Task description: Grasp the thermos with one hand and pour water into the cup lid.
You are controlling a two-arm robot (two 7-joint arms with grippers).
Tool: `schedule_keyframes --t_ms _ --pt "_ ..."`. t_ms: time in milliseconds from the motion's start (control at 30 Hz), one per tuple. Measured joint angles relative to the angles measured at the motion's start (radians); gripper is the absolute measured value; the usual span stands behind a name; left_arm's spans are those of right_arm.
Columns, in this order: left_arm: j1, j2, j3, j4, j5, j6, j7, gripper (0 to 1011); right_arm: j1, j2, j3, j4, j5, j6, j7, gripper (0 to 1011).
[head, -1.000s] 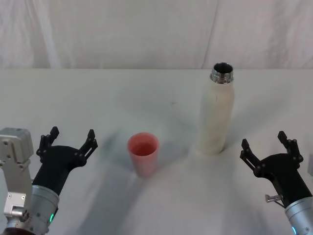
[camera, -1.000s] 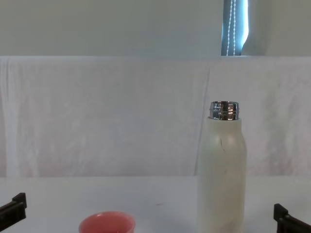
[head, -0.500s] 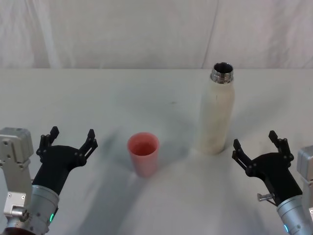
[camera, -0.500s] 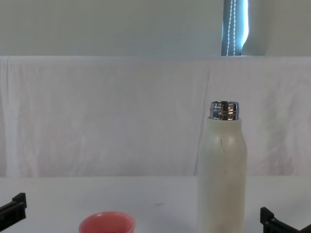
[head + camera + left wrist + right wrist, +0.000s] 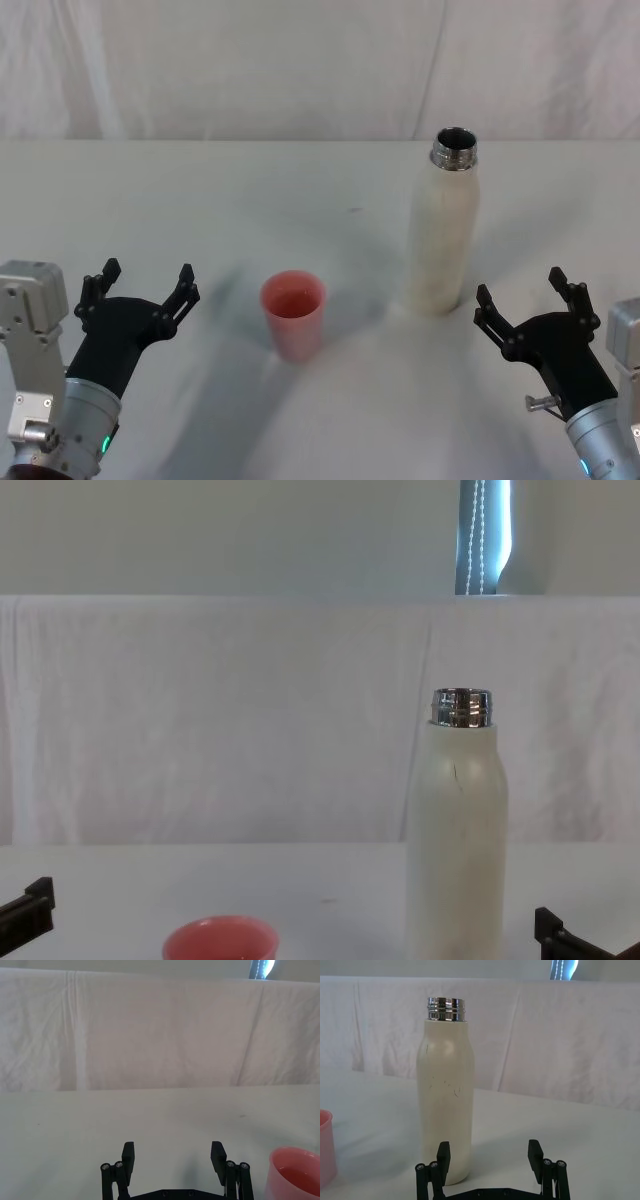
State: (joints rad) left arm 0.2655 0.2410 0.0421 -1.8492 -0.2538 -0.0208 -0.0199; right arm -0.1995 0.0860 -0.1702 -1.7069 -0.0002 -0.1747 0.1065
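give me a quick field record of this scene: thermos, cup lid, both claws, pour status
thermos: upright on the table, uncapped, ungrasped
cup lid: upright, to the robot's left of the thermos, apart from it
left claw: open, low over the table, left of the cup lid, holding nothing
right claw: open, near the thermos base, not touching it
pour status: not begun

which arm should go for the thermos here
Probably the right. The right gripper is open just beside the upright thermos, while the left gripper sits beyond the cup lid.
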Motion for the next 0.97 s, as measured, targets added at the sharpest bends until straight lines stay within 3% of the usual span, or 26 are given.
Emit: schedule_keyframes --t_ms 967 --pt "0.0 0.0 0.0 0.0 0.0 0.0 0.0 1001 -0.001 0.001 0.0 -0.002 0.001 0.001 0.001 1001"
